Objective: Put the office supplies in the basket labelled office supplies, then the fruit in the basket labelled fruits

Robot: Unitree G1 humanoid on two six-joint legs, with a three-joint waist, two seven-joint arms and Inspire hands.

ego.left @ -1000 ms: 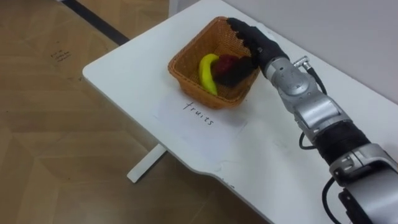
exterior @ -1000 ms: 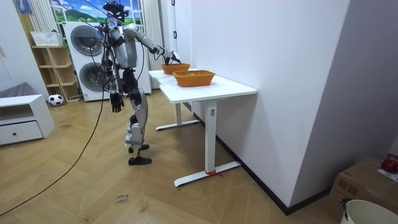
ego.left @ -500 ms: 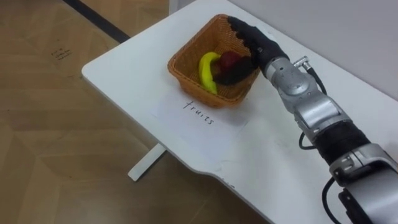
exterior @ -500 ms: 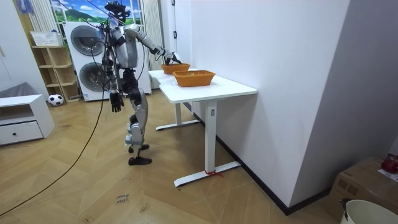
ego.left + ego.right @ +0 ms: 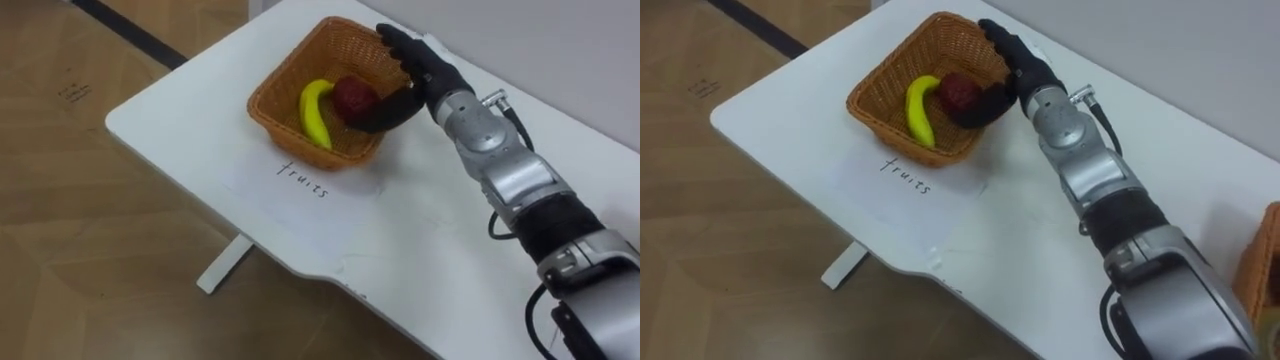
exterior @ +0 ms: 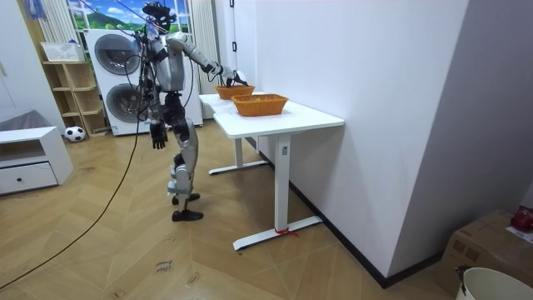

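Observation:
An orange wicker fruit basket (image 5: 282, 72) stands at the table's left end, above a paper label (image 5: 301, 181). Inside lie a yellow banana (image 5: 314, 113) and a dark red fruit (image 5: 352, 97). My right hand (image 5: 418, 70) reaches over the basket's right rim with straight fingers, and its thumb (image 5: 383, 117) curves just beside the red fruit without closing round it. The same hand (image 5: 1018, 58) and red fruit (image 5: 960, 90) show in the right eye view. My left hand (image 6: 156, 133) hangs relaxed at my side in the room view.
The white table (image 5: 430, 235) ends in a rounded corner at the left, with wood floor below. A second wicker basket (image 6: 260, 104) stands further along the table; its edge (image 5: 1266, 262) is at my right. I stand at the table's far end, by washing machines (image 6: 112, 71).
My right hand has moved a little sideways from the red fruit, which now lies more exposed in the basket. The eye view has shifted slightly.

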